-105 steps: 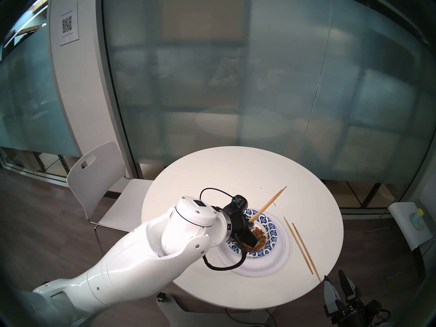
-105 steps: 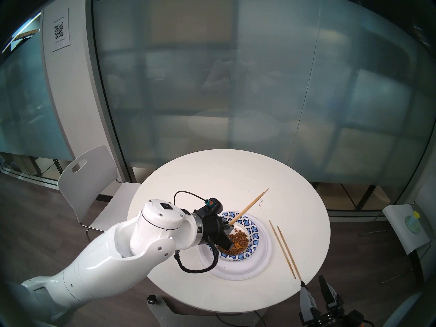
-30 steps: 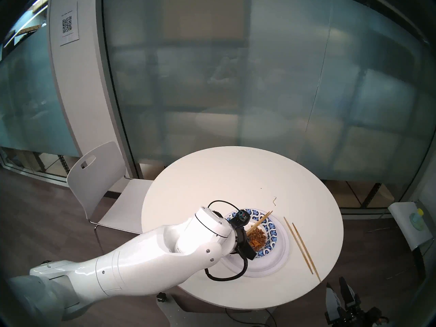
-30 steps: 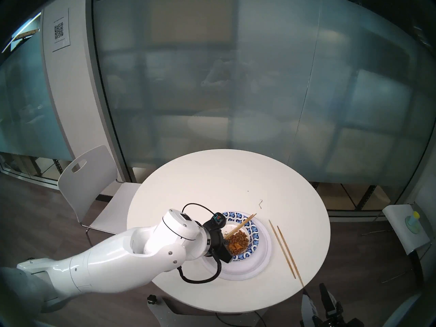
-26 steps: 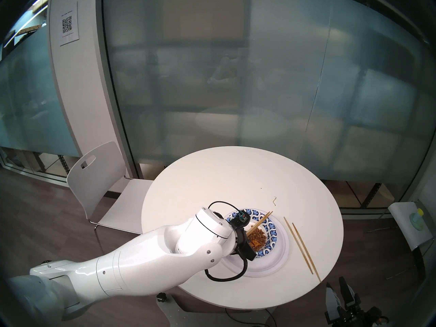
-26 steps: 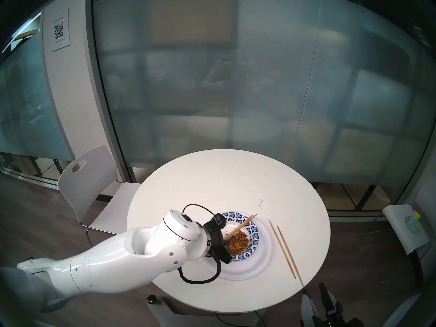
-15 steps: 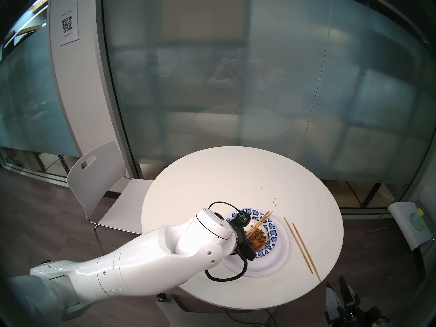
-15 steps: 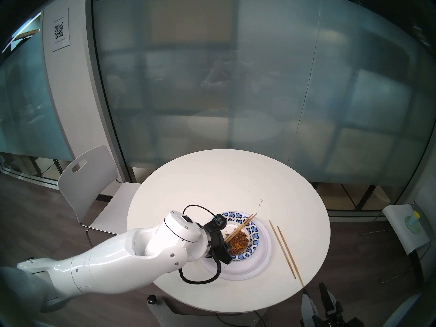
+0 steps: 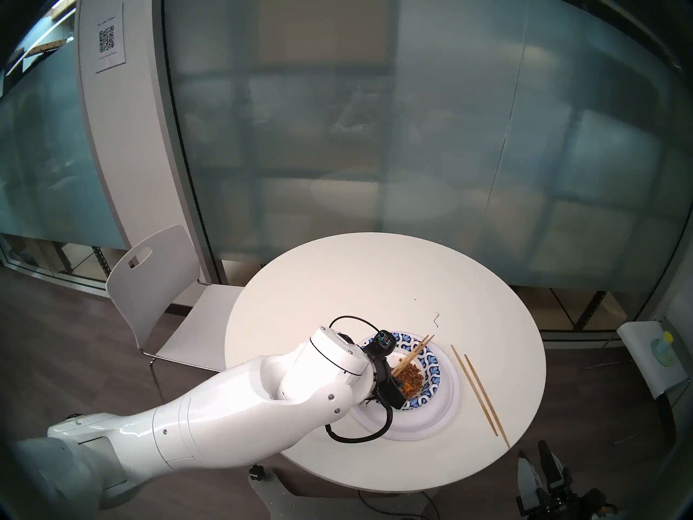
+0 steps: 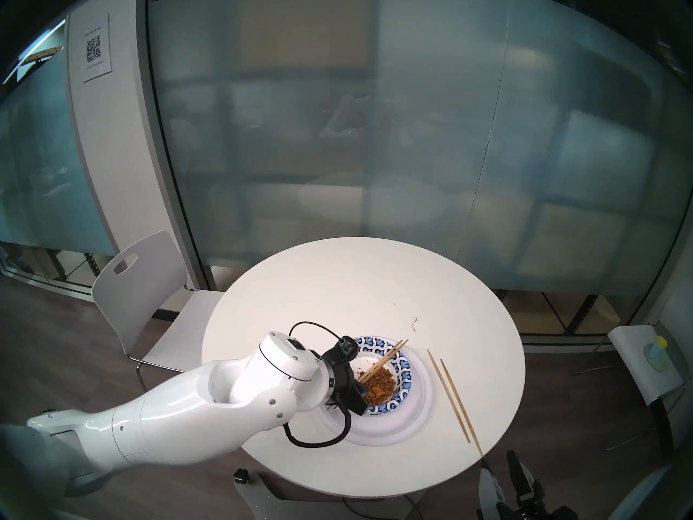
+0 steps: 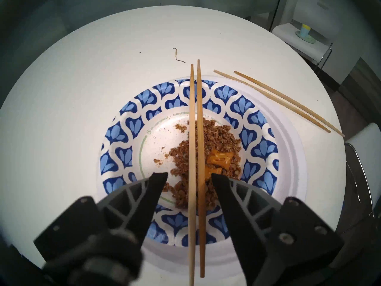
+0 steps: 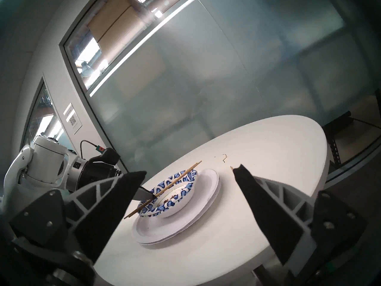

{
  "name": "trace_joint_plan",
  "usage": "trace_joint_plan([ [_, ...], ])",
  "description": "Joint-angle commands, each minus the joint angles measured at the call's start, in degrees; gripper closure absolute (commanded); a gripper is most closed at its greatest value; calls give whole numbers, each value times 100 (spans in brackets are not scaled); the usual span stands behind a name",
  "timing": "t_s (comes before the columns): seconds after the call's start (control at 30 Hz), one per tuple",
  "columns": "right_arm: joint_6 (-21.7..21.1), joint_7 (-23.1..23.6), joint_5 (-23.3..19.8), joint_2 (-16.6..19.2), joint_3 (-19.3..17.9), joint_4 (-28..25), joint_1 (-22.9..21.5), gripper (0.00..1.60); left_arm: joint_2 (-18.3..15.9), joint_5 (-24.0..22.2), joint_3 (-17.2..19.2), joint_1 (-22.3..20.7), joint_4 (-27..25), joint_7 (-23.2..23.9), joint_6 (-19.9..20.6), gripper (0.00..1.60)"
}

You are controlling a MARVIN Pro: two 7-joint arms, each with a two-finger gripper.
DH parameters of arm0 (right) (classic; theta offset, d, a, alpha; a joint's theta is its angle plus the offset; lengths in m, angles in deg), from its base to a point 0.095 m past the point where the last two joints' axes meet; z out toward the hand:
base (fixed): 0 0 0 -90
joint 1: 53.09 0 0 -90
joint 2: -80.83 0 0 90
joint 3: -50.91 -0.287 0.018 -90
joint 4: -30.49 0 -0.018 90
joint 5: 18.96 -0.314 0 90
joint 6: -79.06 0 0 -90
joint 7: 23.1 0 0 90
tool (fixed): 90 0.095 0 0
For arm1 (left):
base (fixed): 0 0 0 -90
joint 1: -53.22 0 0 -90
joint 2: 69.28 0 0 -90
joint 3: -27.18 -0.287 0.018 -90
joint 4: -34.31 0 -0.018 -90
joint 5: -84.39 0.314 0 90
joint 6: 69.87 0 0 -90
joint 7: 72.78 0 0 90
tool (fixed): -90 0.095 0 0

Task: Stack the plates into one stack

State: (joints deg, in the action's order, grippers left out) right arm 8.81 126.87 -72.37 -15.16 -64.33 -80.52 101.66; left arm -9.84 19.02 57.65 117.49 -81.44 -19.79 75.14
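The stack stands on the round white table (image 9: 337, 275): a blue-patterned dish (image 9: 431, 373) (image 11: 123, 135) (image 12: 160, 206) sits on wide white plates (image 9: 446, 406) (image 11: 292, 155) (image 12: 206, 199). Brown crumbs and an orange scrap (image 11: 216, 139) lie in the dish. A pair of chopsticks (image 9: 414, 354) (image 11: 191, 114) rests across its rim. My left gripper (image 9: 395, 386) (image 11: 189, 176) hovers over the dish's near-left side, open, its fingers either side of the chopsticks without touching them. My right gripper (image 9: 540, 481) (image 12: 189, 171) hangs open and empty just off the table's near-right edge.
A second pair of chopsticks (image 9: 478, 391) (image 11: 272, 101) lies on the table right of the stack, reaching the near edge. A small dark scrap (image 9: 436, 318) lies behind the stack. A white chair (image 9: 157, 283) stands at the table's left, and another at the right.
My left gripper lowered the chopsticks onto the blue dish, then opened and let them go. The sticks now lie slightly apart. The right arm has not moved.
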Motion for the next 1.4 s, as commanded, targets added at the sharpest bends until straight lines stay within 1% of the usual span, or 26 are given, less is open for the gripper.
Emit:
trace_joint_plan([
  [0.0,-43,-33,6,45,-16,-76,-37,0,3,-217,253,-63,-239,13,0,30],
  [0.03,-56,-46,12,52,-19,-93,-44,0,-5,-241,277,-58,-270,-10,0,33],
  [0.17,-92,-113,133,106,-38,-187,-55,0,-86,-438,476,-16,-437,-30,0,29],
  [0.2,-93,-157,216,124,-42,-216,-57,0,-112,-507,580,41,-495,-70,-59,31],
  [0.23,-87,-180,238,117,-41,-230,-78,0,-135,-539,661,87,-552,-127,-134,33],
  [0.27,-110,-172,231,137,-38,-242,-99,0,-134,-657,824,170,-592,-182,-248,33],
  [0.3,-127,-196,259,145,-35,-264,-112,0,-156,-746,929,204,-634,-207,-287,37],
  [0.33,-142,-219,327,174,-28,-284,-128,0,-211,-814,1045,248,-707,-200,-381,36],
  [0.37,-148,-238,375,188,-20,-295,-146,0,-269,-854,1115,271,-776,-210,-410,30],
  [0.43,-174,-344,565,220,-4,-339,-176,0,-428,-1047,1344,421,-968,-277,-533,23],
  [0.47,-191,-429,728,252,3,-359,-217,0,-585,-1131,1511,558,-1145,-372,-668,20],
  [0.5,-214,-472,819,283,-1,-374,-234,0,-652,-1202,1623,648,-1210,-412,-764,18],
  [0.53,-236,-516,891,300,-2,-394,-250,0,-735,-1265,1696,703,-1284,-414,-797,11],
  [0.67,-340,-708,1222,396,-47,-552,-299,0,-1017,-1498,2071,1008,-1551,-506,-1100,14],
  [0.8,-491,-932,1542,497,-115,-717,-369,0,-1241,-1705,2452,1327,-1736,-663,-1448,13],
  [0.93,-779,-1175,1792,618,-166,-853,-484,0,-1437,-1849,2783,1677,-1912,-793,-1804,11],
  [1.0,-995,-1303,1906,724,-200,-896,-574,0,-1509,-1924,2919,1839,-1960,-825,-1987,10],
  [1.03,-1083,-1330,1921,791,-217,-886,-631,0,-1521,-1959,2938,1852,-1951,-861,-2053,11],
  [1.07,-1207,-1398,1964,845,-232,-898,-697,0,-1540,-1987,3046,1984,-2000,-879,-2146,11],
  [1.1,-1380,-1441,1952,929,-252,-896,-774,0,-1565,-2010,3097,2034,-2027,-854,-2219,10],
  [1.23,-1840,-1687,2095,1244,-272,-791,-1102,0,-1612,-2094,3244,2247,-2096,-872,-2471,8],
  [1.3,-2148,-1799,2244,1407,-300,-748,-1276,0,-1640,-2104,3285,2301,-2121,-865,-2538,6],
  [1.37,-2348,-1944,2282,1562,-281,-710,-1412,0,-1688,-2121,3340,2393,-2160,-853,-2621,4],
])
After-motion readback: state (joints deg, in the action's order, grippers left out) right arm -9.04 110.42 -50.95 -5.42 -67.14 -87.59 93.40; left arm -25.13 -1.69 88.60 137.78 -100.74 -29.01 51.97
